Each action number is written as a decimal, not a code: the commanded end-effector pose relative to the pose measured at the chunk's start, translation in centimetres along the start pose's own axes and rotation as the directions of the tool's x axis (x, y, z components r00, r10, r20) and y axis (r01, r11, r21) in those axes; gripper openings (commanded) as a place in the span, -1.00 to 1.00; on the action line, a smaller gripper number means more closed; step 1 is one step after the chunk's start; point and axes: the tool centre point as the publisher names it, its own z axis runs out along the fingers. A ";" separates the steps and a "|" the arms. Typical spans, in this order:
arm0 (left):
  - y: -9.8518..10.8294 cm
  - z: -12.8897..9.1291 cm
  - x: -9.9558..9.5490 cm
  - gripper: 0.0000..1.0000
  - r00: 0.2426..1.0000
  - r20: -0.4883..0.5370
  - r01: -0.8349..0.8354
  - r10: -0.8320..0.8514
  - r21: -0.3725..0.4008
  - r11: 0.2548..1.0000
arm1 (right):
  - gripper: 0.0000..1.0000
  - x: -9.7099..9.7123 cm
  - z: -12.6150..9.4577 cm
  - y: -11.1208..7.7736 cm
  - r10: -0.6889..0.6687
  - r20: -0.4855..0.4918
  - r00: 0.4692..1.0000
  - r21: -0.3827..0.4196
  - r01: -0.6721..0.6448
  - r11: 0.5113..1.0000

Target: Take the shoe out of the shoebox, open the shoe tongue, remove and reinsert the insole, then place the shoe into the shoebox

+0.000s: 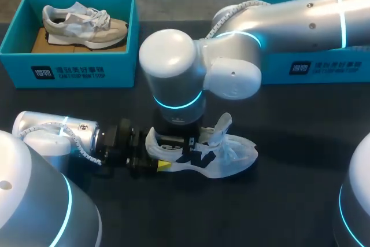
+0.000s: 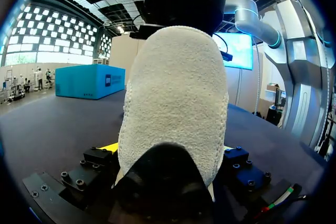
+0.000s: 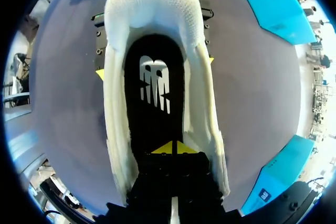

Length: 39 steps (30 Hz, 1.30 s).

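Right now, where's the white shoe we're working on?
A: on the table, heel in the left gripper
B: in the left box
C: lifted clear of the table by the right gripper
A: the shoe lies on the table with the left gripper clamped on its heel; the box holds another shoe.

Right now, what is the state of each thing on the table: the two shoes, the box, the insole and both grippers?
white shoe: out of the box, standing on the table, tongue lifted.
insole: inside the white shoe, flat.
grey shoe: lying in the left shoebox.
left shoebox: open.
left gripper: shut on the white shoe's heel.
right gripper: shut, tips down on the insole.
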 end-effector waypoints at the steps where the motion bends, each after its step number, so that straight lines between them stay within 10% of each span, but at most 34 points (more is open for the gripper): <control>1: 0.2 0.0 -0.3 -1.00 1.000 -0.001 0.001 -0.001 -0.001 1.000 | -1.00 -0.1 -0.3 -1.4 0.009 0.007 1.000 -0.027 -0.008 1.000; 8: 0.2 0.0 -0.3 -1.00 1.000 -0.001 0.001 -0.001 -0.001 1.000 | -1.00 -0.8 -0.1 -1.5 0.000 0.005 1.000 -0.034 0.000 0.999; 13: 0.2 0.0 -0.3 -1.00 1.000 -0.001 0.001 -0.001 -0.001 1.000 | -0.55 -1.4 0.4 -1.2 -0.010 -0.006 1.000 -0.041 0.010 0.999; 39: 0.2 0.0 -0.3 -1.00 1.000 -0.001 0.001 -0.001 -0.001 1.000 | -0.73 1.5 2.8 -0.3 -0.022 -0.160 0.987 -0.037 0.016 0.999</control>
